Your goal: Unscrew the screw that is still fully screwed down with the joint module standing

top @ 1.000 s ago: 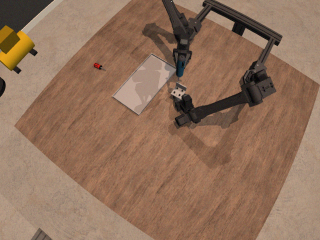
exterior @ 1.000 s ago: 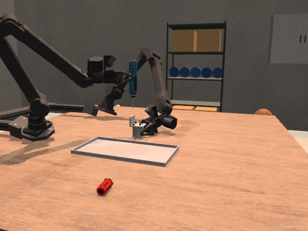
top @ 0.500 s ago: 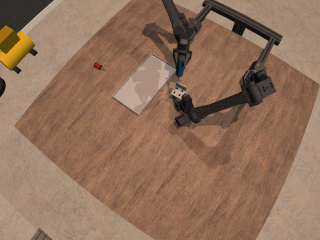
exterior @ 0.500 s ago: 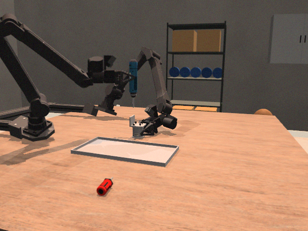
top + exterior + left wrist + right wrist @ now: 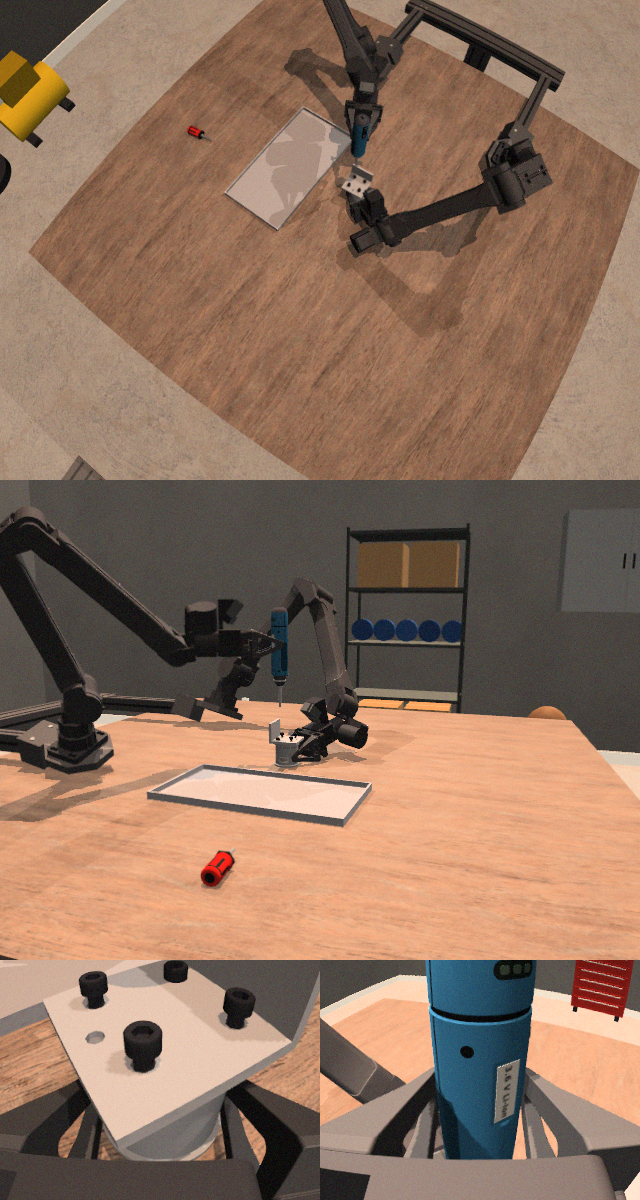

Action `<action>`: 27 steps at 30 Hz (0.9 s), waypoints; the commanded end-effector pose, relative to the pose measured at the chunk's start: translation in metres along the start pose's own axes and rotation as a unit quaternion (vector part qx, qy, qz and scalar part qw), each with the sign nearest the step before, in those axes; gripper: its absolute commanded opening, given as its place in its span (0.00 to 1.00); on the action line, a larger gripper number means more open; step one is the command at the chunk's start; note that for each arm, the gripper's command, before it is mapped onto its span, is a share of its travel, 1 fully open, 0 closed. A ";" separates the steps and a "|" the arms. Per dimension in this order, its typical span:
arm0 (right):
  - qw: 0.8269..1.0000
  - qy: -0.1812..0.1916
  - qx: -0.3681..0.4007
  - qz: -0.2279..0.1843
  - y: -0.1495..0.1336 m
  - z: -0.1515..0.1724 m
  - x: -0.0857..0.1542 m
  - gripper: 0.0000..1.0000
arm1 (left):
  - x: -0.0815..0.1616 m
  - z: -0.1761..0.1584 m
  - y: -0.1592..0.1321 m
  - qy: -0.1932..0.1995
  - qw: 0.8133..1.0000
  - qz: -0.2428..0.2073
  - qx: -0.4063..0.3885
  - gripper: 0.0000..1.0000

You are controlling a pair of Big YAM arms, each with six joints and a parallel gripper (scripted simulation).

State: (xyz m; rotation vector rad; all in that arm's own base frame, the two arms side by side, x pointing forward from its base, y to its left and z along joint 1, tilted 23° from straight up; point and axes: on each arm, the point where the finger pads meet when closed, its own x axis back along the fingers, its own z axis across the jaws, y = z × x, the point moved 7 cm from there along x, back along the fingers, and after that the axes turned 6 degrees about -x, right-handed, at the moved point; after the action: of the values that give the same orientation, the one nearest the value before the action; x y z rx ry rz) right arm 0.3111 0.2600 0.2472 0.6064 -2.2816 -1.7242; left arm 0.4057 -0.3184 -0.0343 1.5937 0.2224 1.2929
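Observation:
The grey joint module (image 5: pixel 285 755) (image 5: pixel 185 1142) stands upright with the bracket (image 5: pixel 355 183) (image 5: pixel 273 731) (image 5: pixel 185 1050) on top. In the left wrist view the far screw (image 5: pixel 175 971), near the bracket's upright wall, sits low with no shank showing. Three others, the near screw (image 5: pixel 143 1042), left screw (image 5: pixel 93 985) and right screw (image 5: pixel 239 1002), stand raised on visible shanks. My left gripper (image 5: pixel 297 746) (image 5: pixel 161 1078) is shut on the joint module below the bracket. My right gripper (image 5: pixel 361 129) (image 5: pixel 281 644) is shut on the blue electric screwdriver (image 5: pixel 359 143) (image 5: pixel 279 660) (image 5: pixel 475 1035), upright, bit down, above the bracket and clear of it.
A shallow tray (image 5: pixel 251 211) (image 5: pixel 248 809) lies beside the module. A small red screwdriver (image 5: pixel 195 132) (image 5: pixel 218 867) lies beyond the tray. The right arm reaches over the area by the module, and the left arm comes in low from the opposite side.

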 end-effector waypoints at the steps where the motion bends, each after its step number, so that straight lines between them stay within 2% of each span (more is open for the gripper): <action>1: 0.997 -0.011 -0.022 -0.068 0.049 -0.004 -0.019 0.42 | 0.003 0.007 0.004 0.006 1.000 0.000 -0.009 0.59; 7: 0.998 -0.017 -0.016 -0.056 0.034 -0.008 -0.023 0.42 | 0.003 0.007 0.004 0.006 1.000 0.000 -0.009 0.59; 27: 0.998 -0.012 -0.017 -0.060 0.031 -0.005 -0.017 0.42 | 0.003 0.007 0.004 0.006 1.000 0.000 -0.009 0.59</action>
State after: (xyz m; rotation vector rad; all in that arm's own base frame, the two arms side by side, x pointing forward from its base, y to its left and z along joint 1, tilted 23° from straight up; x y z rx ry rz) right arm 0.3148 0.2595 0.2448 0.6244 -2.2807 -1.7387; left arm 0.4057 -0.3184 -0.0343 1.5937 0.2224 1.2929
